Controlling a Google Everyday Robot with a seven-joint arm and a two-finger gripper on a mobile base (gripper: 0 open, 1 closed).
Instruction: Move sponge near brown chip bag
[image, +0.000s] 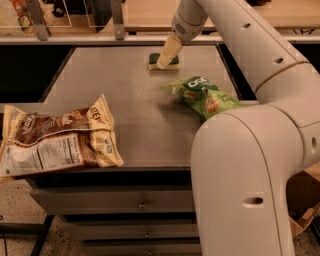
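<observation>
The sponge (153, 61), dark green on top with a pale yellow edge, lies at the far middle of the grey table (125, 90). My gripper (168, 54) hangs from the arm right over the sponge's right half and hides part of it. The brown chip bag (55, 142), brown and cream with a white nutrition label, lies flat at the table's front left corner, partly over the edge. It is far from the sponge.
A bright green chip bag (204, 95) lies right of centre, between the sponge and my arm's large white body (245, 185). A rail with posts (117, 22) runs behind the table. Drawers (142, 204) sit below the front edge.
</observation>
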